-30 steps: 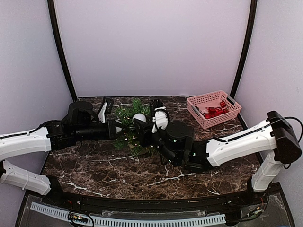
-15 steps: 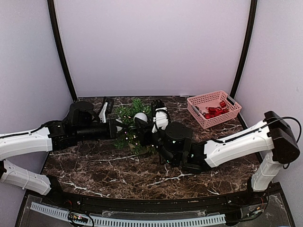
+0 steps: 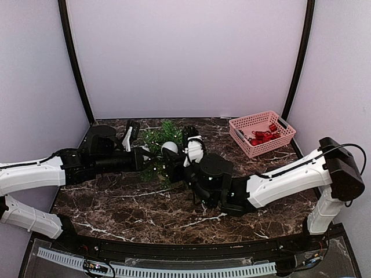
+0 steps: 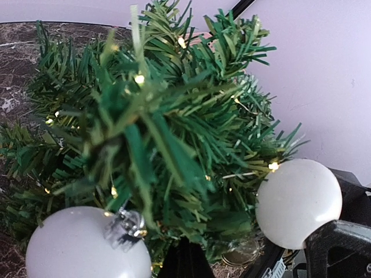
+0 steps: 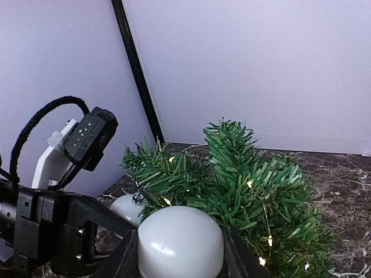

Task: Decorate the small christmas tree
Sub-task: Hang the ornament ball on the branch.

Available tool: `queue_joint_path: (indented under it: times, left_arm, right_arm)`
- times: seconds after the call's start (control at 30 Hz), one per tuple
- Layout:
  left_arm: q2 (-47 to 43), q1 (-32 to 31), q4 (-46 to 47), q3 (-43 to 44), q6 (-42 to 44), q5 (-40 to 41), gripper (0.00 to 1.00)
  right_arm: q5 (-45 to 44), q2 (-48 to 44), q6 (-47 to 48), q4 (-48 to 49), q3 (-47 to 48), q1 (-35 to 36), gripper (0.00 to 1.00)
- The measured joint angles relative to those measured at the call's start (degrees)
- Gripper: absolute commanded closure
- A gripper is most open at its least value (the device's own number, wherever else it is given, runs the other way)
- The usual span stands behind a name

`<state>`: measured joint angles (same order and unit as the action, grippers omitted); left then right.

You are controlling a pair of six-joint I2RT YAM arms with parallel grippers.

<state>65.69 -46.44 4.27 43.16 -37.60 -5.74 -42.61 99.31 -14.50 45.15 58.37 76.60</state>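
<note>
The right gripper (image 5: 181, 255) is clamped on a white bauble (image 5: 181, 237), a smooth matte sphere seated between its two black fingers (image 5: 123, 258), which press on it at 9 and 3 o'clock. From that bauble the small christmas tree (image 5: 255, 185) rises at 1 o'clock: bushy, stiff flat needles in dark and yellow-green, with tiny warm-white lights scattered through the branches. At 10 o'clock of the held sphere a capped bauble (image 5: 126, 207) of the same pale finish sits against the needles, its crinkled silver cap (image 4: 124, 226) showing in the left wrist view, where the branches fill nearly the whole frame. The left gripper (image 3: 141, 157) has its jaws together, buried in the foliage from 9 o'clock; what it pinches, if anything, is hidden by the needles. In the top view the tree stands on the table (image 3: 145, 202), a glossy dark-brown marble slab veined in white, at about 11 o'clock from its centre, between the two black wrists. Well apart, at 2 o'clock, a pink basket (image 3: 275, 143) of latticed plastic holds shiny red ornaments (image 3: 259, 137).
</note>
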Motion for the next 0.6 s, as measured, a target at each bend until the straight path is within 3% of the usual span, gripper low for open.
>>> queue_joint_path:
  times: [0.27,0.6]
  left_arm:
    - [-0.59,0.04,-0.61,-0.48,0.57,1.05,0.80]
    - [-9.77,0.04,-6.34,-0.68,1.90,2.32,0.64]
  right_arm:
    - [-0.35,0.81,1.07,0.57,0.00,1.11,0.58]
    - [-3.02,0.85,2.29,1.60,0.00,1.75,0.58]
